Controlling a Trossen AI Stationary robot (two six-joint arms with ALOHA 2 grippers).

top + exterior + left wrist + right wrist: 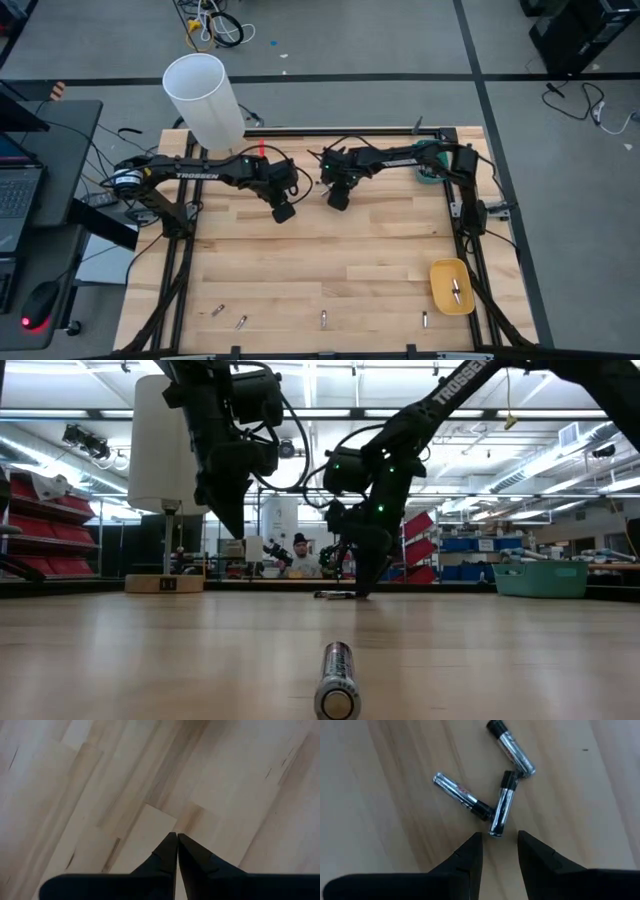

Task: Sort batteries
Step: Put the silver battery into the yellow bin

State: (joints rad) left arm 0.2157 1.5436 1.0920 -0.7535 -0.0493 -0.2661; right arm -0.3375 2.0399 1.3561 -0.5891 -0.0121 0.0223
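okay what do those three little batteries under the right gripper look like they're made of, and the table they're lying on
Batteries: probably metal cans under a glossy silver wrap with a black band at one end; bright glints run along their sides. Table: pale wood planks, seemingly butcher-block, with visible grain and plank seams and a smooth, low-sheen finish. The right gripper is above them, jaws apart.

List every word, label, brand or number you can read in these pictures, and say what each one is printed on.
"TROSSEN": white letters along the left arm in the high view.
"TRUSSEN"-like white letters, cut off by the frame edge: on the right arm in the low view; most likely the same brand.
Printing on the nearest battery: too blurred to read.
Red marks on the batteries below the right end effector: unreadable.
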